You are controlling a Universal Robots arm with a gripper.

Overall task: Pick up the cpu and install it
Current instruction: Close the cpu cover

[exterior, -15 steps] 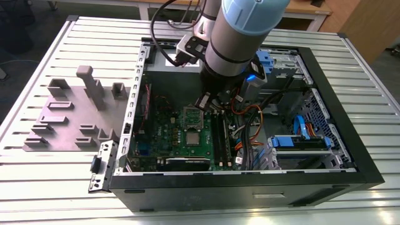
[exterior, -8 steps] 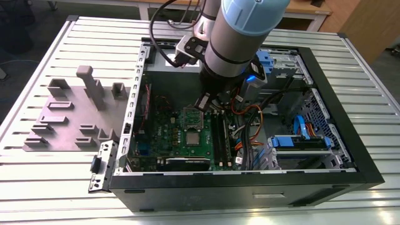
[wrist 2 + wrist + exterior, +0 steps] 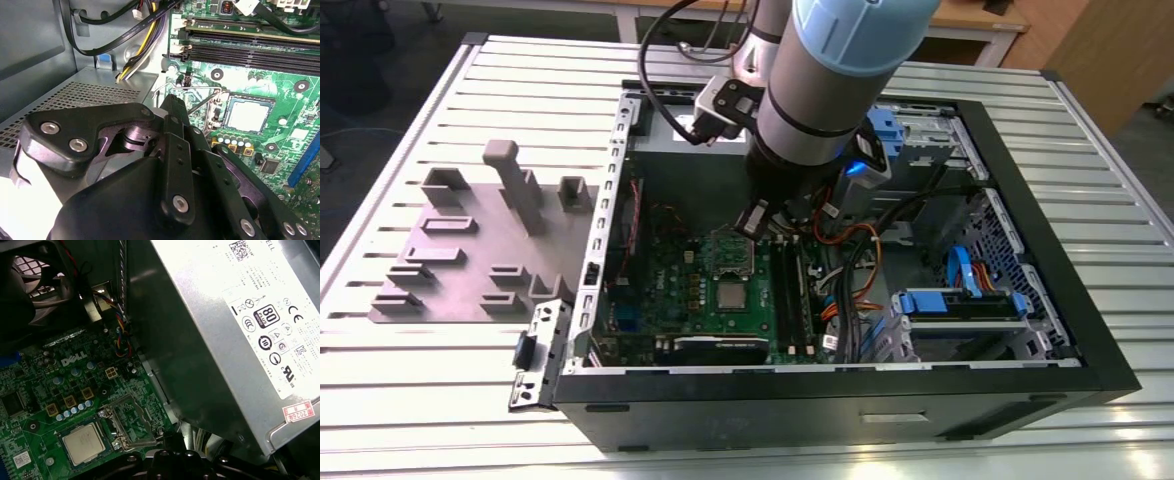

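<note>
The cpu (image 3: pixel 728 294) lay flat in its socket on the green motherboard (image 3: pixel 670 268), inside the open computer case (image 3: pixel 1014 180); in the second wrist view it showed as a pale silver square (image 3: pixel 247 115) framed by the socket, and in the first wrist view (image 3: pixel 83 442) it sat just beside the raised silver load bracket (image 3: pixel 131 421), which stood hinged open and apart from the chip; the thin retention lever (image 3: pixel 202 102) was also lifted. By its look the chip would be light, stiff and thin, with a smooth metal top that offers little friction; its underside contacts and the socket beneath are likely fragile, so a hold on two opposite edges, kept level, seems the safest judgement, with no pressing down on the lid. The gripper (image 3: pixel 757 218) hung above the board, near the socket but not touching the chip; its dark linkage body (image 3: pixel 165 175) crowded the second wrist view, and the jaws were fully shut, with nothing between them. The arm's large joint (image 3: pixel 834 70) covered part of the case interior in the exterior view; the grey power supply (image 3: pixel 225 335) blocked much of the first wrist view; whether the chip was fully seated could not be made out. A grey fixture plate (image 3: pixel 467 255) with upright blocks stood well apart on the slatted table (image 3: pixel 400 390).
</note>
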